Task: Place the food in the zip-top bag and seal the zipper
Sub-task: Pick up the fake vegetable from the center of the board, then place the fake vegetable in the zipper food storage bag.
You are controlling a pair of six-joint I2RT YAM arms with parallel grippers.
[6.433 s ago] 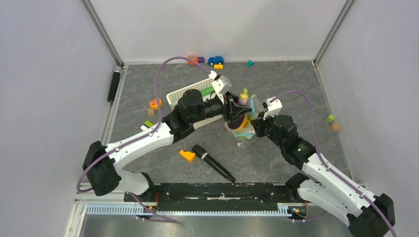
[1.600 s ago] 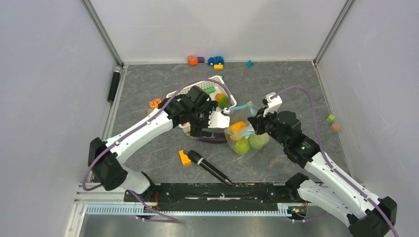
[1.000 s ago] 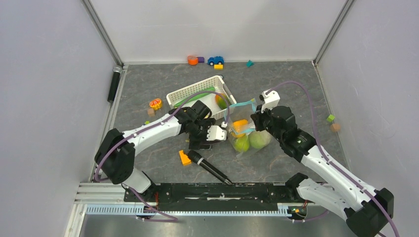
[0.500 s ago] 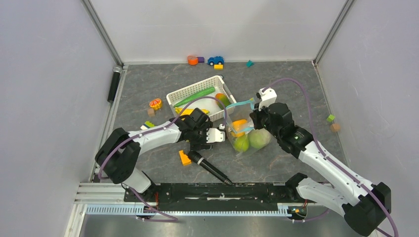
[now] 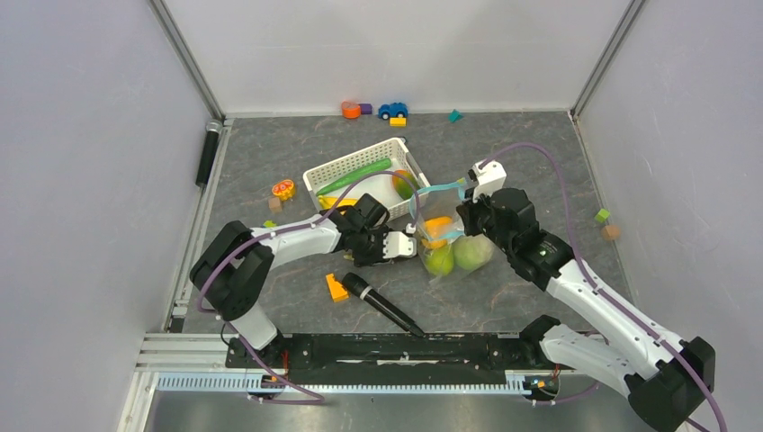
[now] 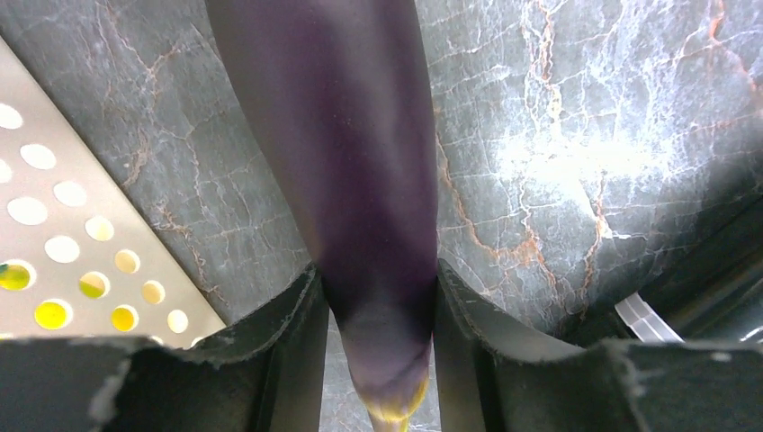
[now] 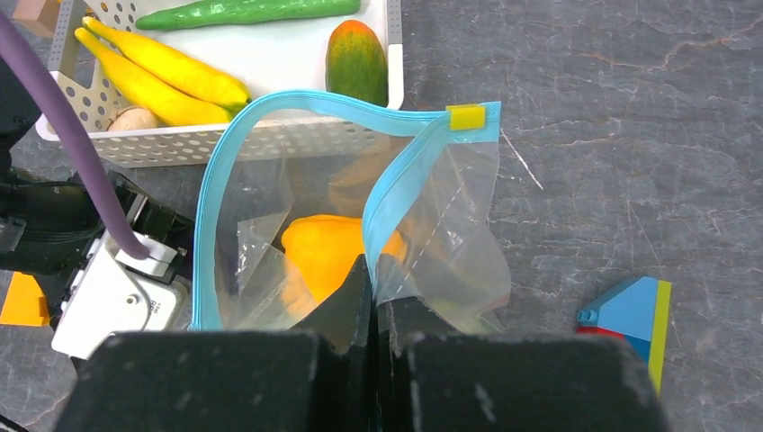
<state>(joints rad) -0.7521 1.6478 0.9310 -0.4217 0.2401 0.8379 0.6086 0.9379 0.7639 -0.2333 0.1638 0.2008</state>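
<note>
The clear zip-top bag (image 5: 447, 245) stands right of centre with its mouth open. It holds an orange-yellow pepper (image 7: 322, 247), a green pear (image 5: 439, 262) and a green cabbage (image 5: 470, 254). My right gripper (image 5: 463, 219) is shut on the light-blue zipper (image 7: 297, 101) strip and holds the mouth up, as the right wrist view (image 7: 373, 279) shows. My left gripper (image 5: 378, 255) is low by the bag's left side. In the left wrist view it (image 6: 376, 270) is shut on the purple eggplant (image 6: 342, 135).
The white slotted basket (image 5: 324, 171) behind the left gripper holds a green cucumber (image 7: 243, 13), yellow squash (image 7: 157, 67) and an orange-green fruit (image 7: 356, 61). A black microphone (image 5: 387, 301) and an orange block (image 5: 336, 286) lie in front. Small blocks and a toy car (image 5: 392, 111) sit by the back wall.
My left gripper is still low by the bag's left side, about where it was. My right gripper still holds the zipper strip and moved only slightly.
</note>
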